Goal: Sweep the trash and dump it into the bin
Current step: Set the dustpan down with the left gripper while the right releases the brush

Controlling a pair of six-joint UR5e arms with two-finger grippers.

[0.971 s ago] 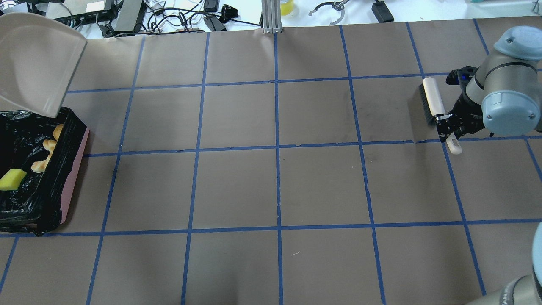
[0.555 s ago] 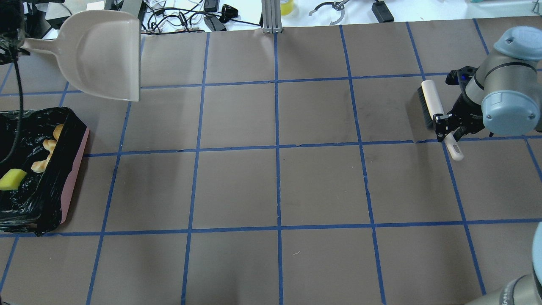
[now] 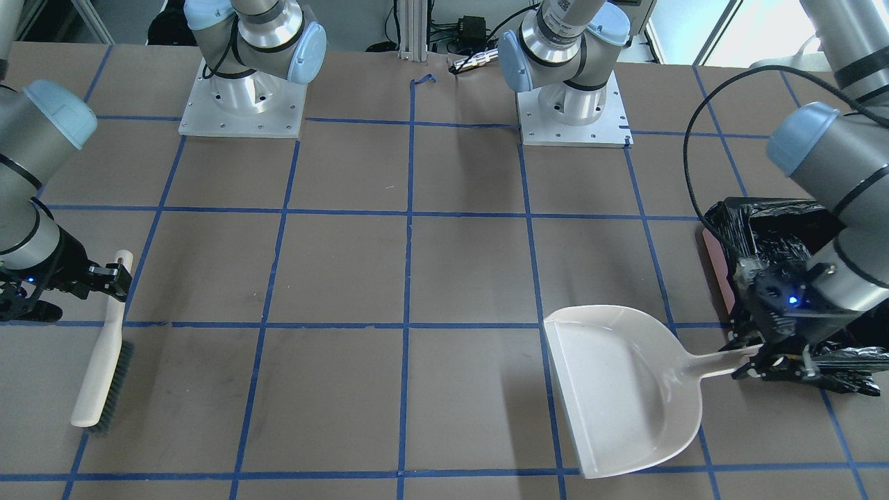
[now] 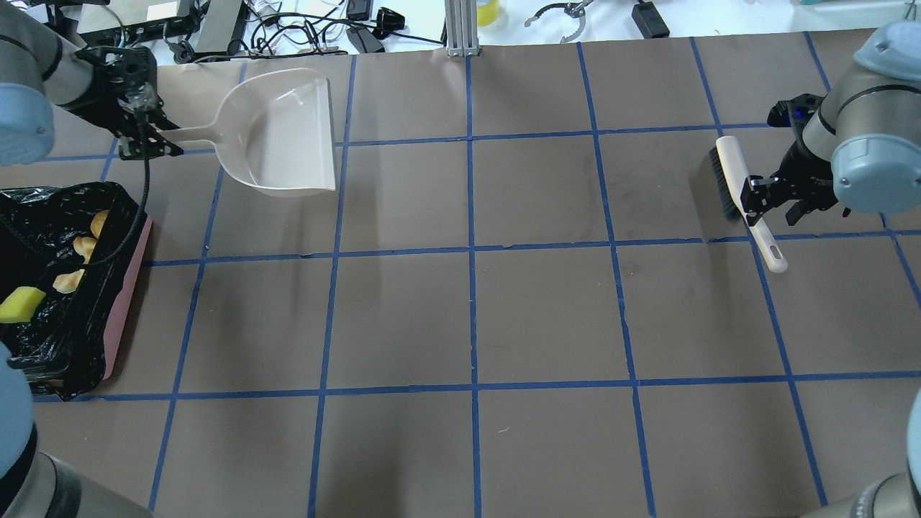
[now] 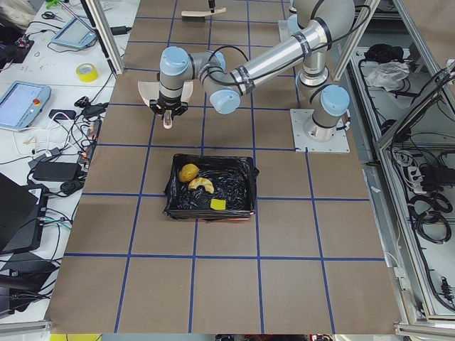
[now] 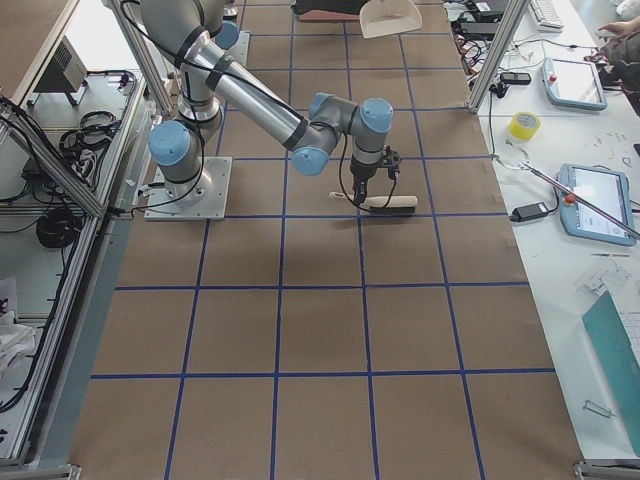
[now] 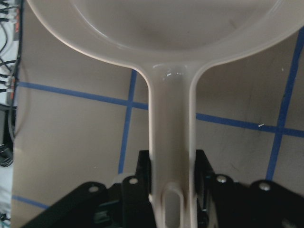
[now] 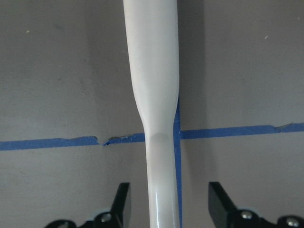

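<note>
My left gripper is shut on the handle of the pale grey dustpan, which is held level and empty just right of the bin, at the far left of the table. The left wrist view shows the handle clamped between the fingers. The bin, pinkish with a black bag, holds a yellow sponge and tan scraps. My right gripper is open, its fingers standing clear on both sides of the brush handle. The brush lies on the table at the far right.
Cables, a power strip and a claw tool lie on the white bench beyond the table's far edge. A metal post stands at the far middle. The arm bases sit at the robot's side. A cable hangs over the bin.
My left arm swung the dustpan from a tipped pose over the bin's far corner out to the right and levelled it. The brush handle has settled slightly lower at the right.
</note>
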